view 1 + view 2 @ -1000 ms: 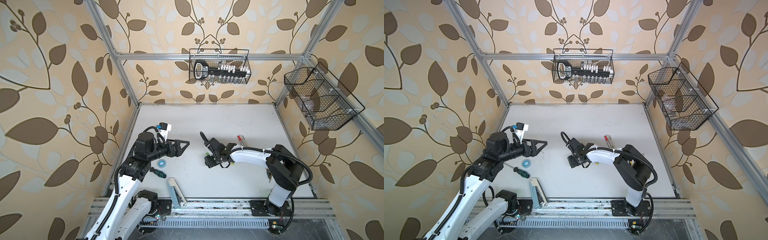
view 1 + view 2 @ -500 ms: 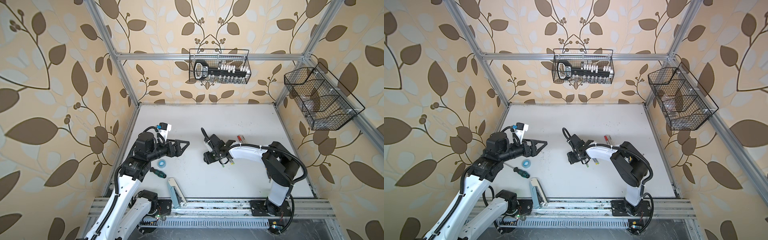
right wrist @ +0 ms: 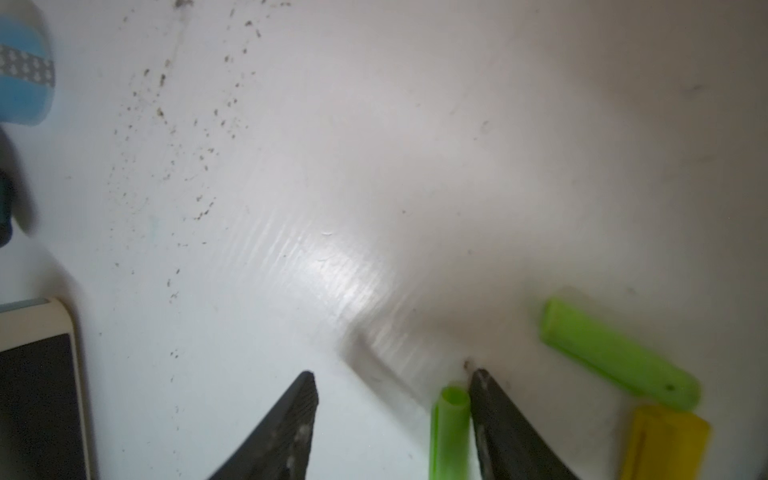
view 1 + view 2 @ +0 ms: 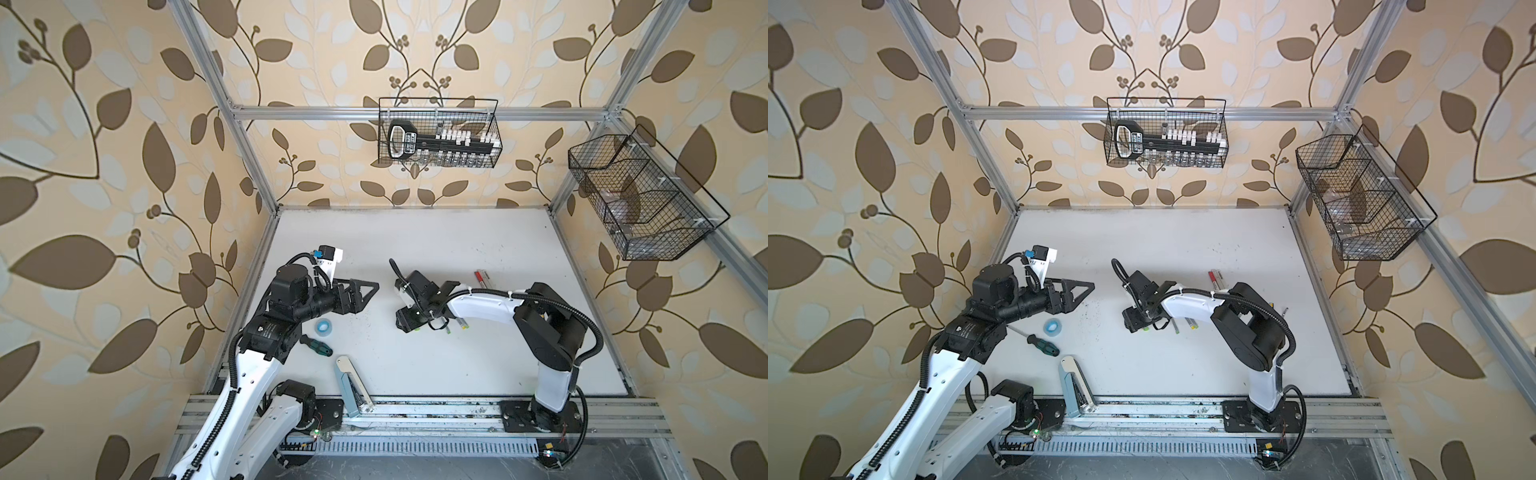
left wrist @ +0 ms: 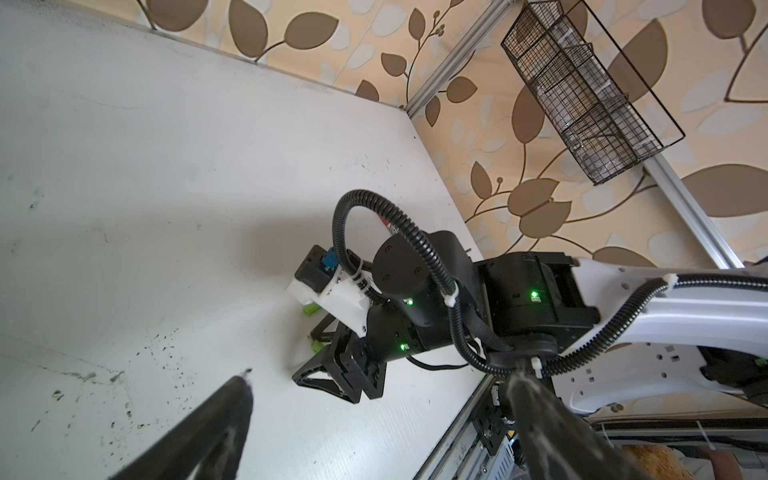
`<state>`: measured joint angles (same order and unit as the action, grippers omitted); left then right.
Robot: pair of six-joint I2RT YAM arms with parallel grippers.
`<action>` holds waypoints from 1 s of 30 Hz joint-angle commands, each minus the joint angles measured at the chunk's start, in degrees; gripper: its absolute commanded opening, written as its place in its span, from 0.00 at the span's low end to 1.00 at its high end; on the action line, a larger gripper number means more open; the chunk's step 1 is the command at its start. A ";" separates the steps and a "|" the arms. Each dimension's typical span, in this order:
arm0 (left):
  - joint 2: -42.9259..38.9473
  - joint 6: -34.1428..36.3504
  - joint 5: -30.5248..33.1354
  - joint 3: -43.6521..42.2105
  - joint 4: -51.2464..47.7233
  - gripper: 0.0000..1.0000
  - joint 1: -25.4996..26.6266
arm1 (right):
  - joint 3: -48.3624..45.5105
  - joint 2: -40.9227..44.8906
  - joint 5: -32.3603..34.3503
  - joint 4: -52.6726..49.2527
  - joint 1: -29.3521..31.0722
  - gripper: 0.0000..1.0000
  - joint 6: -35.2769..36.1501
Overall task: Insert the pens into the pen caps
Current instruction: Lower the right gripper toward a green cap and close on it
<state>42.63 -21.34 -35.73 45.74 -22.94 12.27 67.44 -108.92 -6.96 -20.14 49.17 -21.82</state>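
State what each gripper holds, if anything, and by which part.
Nothing is held. The left gripper is open and empty. The right gripper is open too: a green cap lies loose between its jaws, against only one.

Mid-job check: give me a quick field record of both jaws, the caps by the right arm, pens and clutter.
left jaws: open, empty, above the table near the tape roll
right jaws: open, low over the table, one green cap between them against one finger
other caps: second green cap and yellow cap just outside the jaws
pens: two beyond the right arm; more partly hidden under it
clutter: screwdriver, stapler near the front edge
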 commanded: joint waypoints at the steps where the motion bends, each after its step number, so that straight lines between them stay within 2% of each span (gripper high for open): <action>1: -0.14 1.29 -0.40 1.46 -0.02 0.99 -0.67 | 1.73 -2.96 -2.83 -1.54 1.83 0.60 -0.06; 11: -0.22 1.26 -0.65 1.37 0.08 0.99 -0.67 | 1.47 -4.40 -1.73 -2.53 4.36 0.60 -0.85; 24: -0.09 1.16 -0.75 1.24 0.31 0.99 -0.76 | 0.59 -1.91 3.29 -2.79 0.24 0.61 -0.79; 30: 0.23 1.12 -1.01 1.37 0.48 0.99 -0.76 | -1.06 -1.31 1.73 -3.58 1.28 0.61 0.03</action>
<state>42.85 -21.37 -35.75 45.74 -22.94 12.27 69.12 -110.43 -5.39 -19.49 49.45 -22.35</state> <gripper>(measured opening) 0.988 0.609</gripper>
